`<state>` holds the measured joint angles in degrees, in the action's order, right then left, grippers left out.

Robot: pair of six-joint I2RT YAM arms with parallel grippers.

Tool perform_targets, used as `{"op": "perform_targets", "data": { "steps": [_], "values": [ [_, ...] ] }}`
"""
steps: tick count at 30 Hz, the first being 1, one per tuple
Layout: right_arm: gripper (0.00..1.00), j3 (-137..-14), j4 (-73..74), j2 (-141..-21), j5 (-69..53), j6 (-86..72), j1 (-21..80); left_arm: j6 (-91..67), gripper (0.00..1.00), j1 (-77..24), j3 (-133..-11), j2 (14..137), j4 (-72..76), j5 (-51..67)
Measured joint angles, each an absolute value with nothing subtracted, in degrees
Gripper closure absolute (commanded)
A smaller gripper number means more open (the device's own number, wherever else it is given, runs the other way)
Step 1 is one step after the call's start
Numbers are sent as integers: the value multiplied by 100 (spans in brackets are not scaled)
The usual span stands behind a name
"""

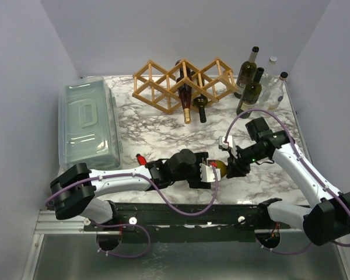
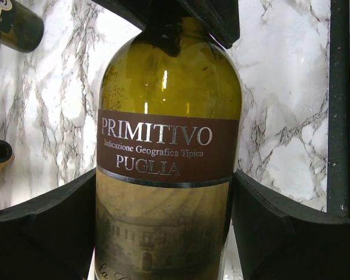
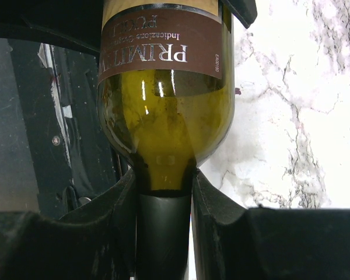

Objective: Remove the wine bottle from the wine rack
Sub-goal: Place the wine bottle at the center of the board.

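Seen from overhead, a green wine bottle [image 1: 220, 170] lies horizontal at the lower centre of the frame, well apart from the wine rack [image 1: 163, 81] at upper centre. Its long axis runs left to right, neck pointing right. The right gripper [image 3: 163, 201] is clenched on the neck. The left gripper [image 2: 163, 192] flanks the labelled body and is gripping it

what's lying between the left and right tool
The wine bottle: right tool clamps its neck, left tool flanks its body, seen in the top view.
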<state>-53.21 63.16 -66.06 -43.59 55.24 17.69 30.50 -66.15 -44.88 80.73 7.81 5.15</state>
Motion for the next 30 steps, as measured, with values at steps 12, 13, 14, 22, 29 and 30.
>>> {"op": "perform_targets", "data": {
  "steps": [12, 13, 14, 22, 29, 30],
  "values": [
    [98, -5435, 6353, -6814, -4410, 5605, 1769, 3024, 100, -6613, -4525, 8082, 711, 475],
    [93, -5446, 6355, -6855, -4421, 5607, 1769, 3020, 100, -6613, -4525, 8095, 709, 467],
    [89, -5461, 6355, -6908, -4423, 5618, 1769, 3006, 100, -6613, -4525, 8110, 709, 462],
    [51, -5596, 6351, -7247, -4528, 5647, 1767, 2794, 100, -6425, -4525, 8123, 650, 600],
    [29, -5610, 6053, -7260, -5216, 5371, 1763, 2528, 100, -6254, -4512, 8121, 355, 838],
    [29, -5610, 6007, -7262, -5251, 5321, 1763, 2508, 100, -6243, -4510, 8121, 353, 845]
  ]
}}
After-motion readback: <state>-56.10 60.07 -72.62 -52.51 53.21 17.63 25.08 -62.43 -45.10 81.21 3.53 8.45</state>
